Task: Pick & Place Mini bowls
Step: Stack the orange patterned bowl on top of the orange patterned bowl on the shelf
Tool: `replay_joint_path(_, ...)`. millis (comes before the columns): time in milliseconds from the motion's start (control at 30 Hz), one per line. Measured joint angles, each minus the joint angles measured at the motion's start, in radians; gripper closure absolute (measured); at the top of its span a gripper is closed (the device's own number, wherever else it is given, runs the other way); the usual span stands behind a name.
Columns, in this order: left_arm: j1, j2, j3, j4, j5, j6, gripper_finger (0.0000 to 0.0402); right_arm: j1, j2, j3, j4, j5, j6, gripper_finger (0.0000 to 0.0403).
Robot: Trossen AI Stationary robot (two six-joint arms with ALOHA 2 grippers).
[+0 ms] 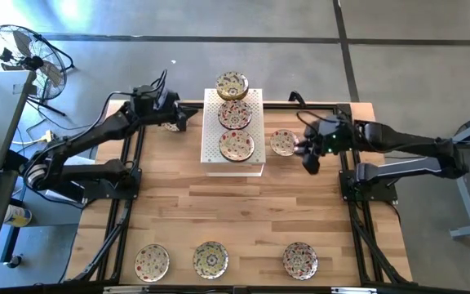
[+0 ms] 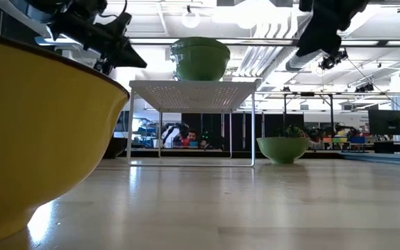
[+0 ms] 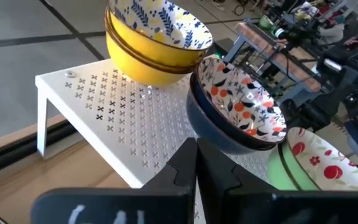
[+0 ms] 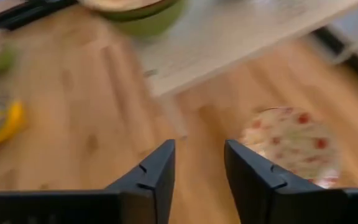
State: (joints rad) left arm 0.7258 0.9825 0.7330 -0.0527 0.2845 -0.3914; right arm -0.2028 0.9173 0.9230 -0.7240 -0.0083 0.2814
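Note:
Three stacks of mini bowls sit in a row on the white perforated rack [image 1: 233, 159]: a yellow stack [image 3: 148, 46] at the far end, a dark blue floral one [image 3: 241, 106] in the middle and a green-sided one [image 3: 309, 162] nearest. Another bowl [image 1: 283, 142] rests on the table right of the rack. My right gripper [image 1: 307, 153] hovers open just right of it, above the table; the bowl [image 4: 291, 146] shows beside the fingers. My left gripper [image 1: 182, 114] is shut, raised left of the rack's far end. Three more bowls [image 1: 210, 259] line the near edge.
A small bowl [image 1: 170, 125] lies on the table by the left gripper. A yellow bowl [image 2: 40, 132] fills the low view's near left. Bare wood lies between the rack and the near row. A fan [image 1: 23, 53] stands off the table's far left.

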Motion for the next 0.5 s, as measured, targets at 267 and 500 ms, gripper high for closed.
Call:
replay_joint_path(267,0.0,0.0,0.0,-0.002,0.023,0.001,0.0396,0.127,0.0,0.0,-0.103,0.0,0.098,0.0277)
replay_joint_path(500,0.0,0.0,0.0,-0.002,0.047,0.001,0.0396,0.256,0.001,0.0,-0.166,-0.028,0.192,0.0316)
